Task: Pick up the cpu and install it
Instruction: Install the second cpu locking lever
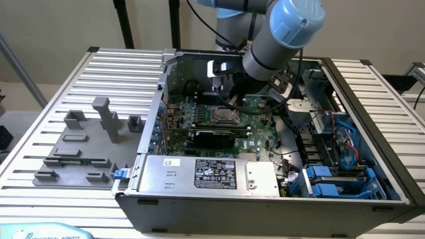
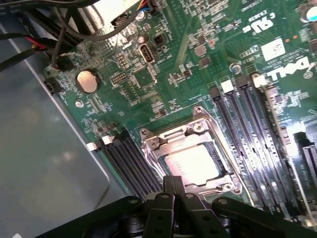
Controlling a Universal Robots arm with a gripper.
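Cpu (image 2: 192, 163) in socket frame (image 2: 185, 136), memory slots (image 2: 247, 124) alongside, tool (image 2: 173, 191) shut above.

One arm (image 1: 279, 35) reaches into one open computer case (image 1: 265, 199). Inside lies one motherboard (image 2: 198, 74) with one socket (image 2: 190, 158), and one cpu (image 2: 190, 163) sits in it. One round coin battery (image 2: 86, 81) is on the board. One labelled grey power supply (image 1: 212, 174) fills the case's front edge. Two blue drive handles (image 1: 325, 179) show at its front corner. One grey fixture (image 1: 83, 149) rests on the table (image 1: 40, 149).
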